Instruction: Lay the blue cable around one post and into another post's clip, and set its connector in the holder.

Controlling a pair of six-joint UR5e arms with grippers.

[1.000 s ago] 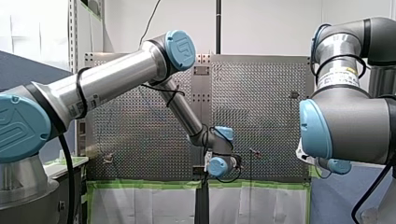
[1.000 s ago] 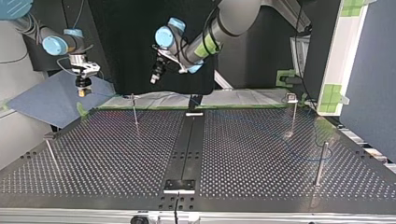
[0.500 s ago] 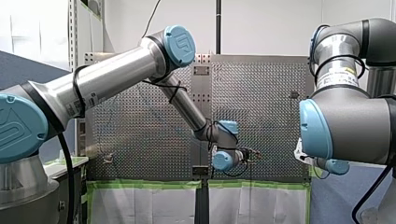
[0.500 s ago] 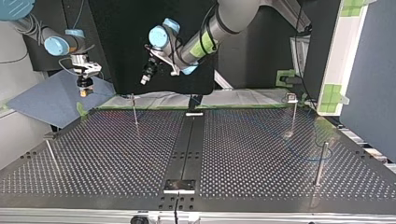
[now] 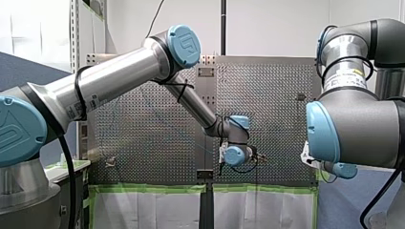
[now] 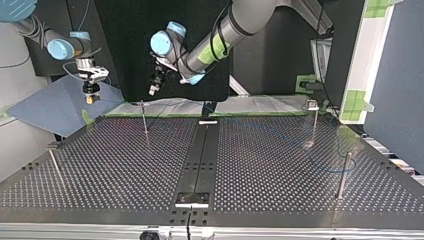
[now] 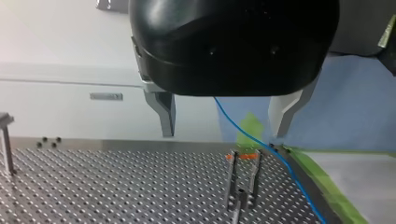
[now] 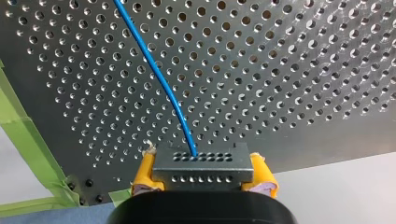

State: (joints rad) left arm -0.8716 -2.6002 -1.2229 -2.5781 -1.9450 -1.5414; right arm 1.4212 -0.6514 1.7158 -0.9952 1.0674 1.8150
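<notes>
Pinching the connector (image 8: 201,164) between yellow pads (image 8: 143,176), my right gripper (image 8: 202,179) hangs over the table (image 8: 289,70). The cable (image 8: 163,84) runs ahead and to the left from it across the holes. My left gripper (image 7: 224,119) is spread wide. The cable shows between its fingers (image 7: 164,114), farther off, with a post (image 7: 243,179) ahead and below.
</notes>
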